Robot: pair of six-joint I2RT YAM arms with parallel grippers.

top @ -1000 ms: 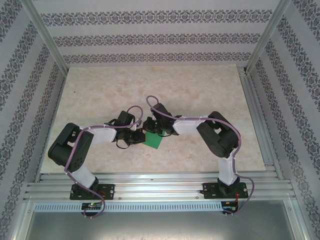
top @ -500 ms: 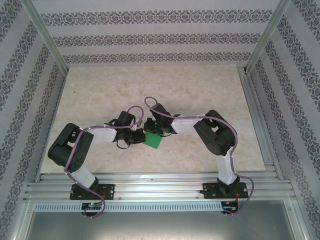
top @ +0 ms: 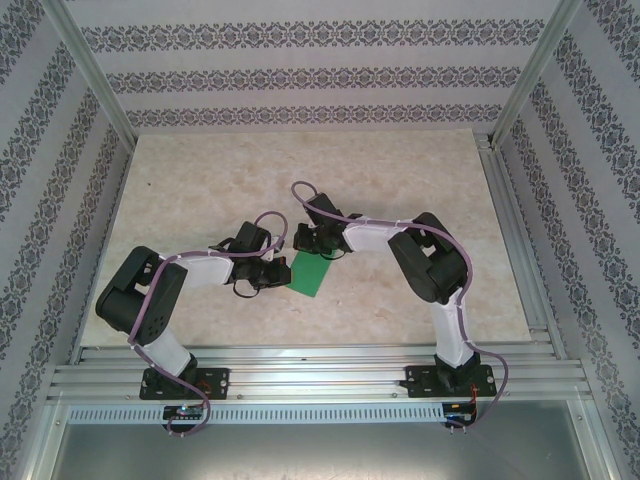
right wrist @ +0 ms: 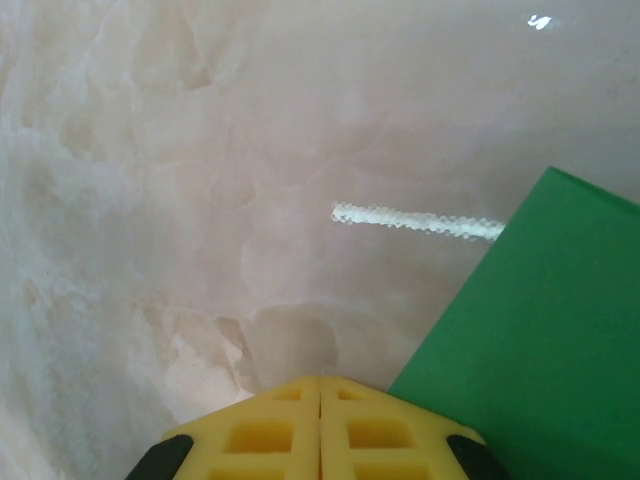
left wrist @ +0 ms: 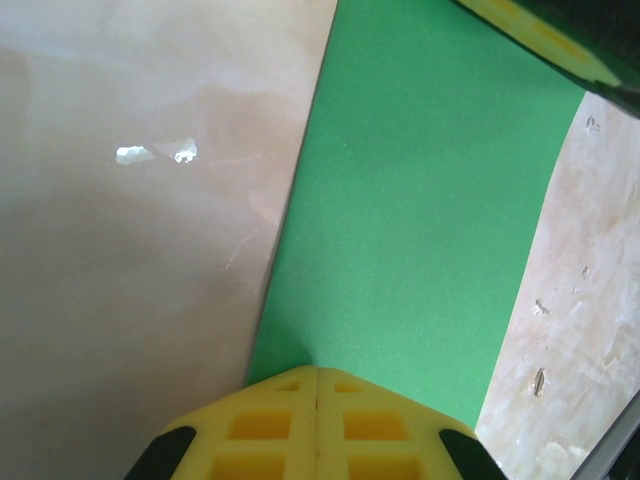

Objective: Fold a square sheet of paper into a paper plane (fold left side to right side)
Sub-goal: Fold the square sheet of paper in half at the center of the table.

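- Top view: patterned walls ring a pale marble table (top: 400, 180). One paper (top: 310, 275) lies flat on it as a narrow strip, so the left-to-right fold looks done. The nose and wing folds seem to be left. There are two grippers: the left gripper (top: 281, 272) at the paper's left edge and the right gripper (top: 318, 250) at its far end.
- Left wrist: the left gripper (left wrist: 317, 372) is pressed together, its tip on the paper's (left wrist: 420, 200) near edge, pinching nothing.
- Right wrist: the right gripper (right wrist: 320, 382) is pressed together and empty, just beside the paper (right wrist: 540, 330).
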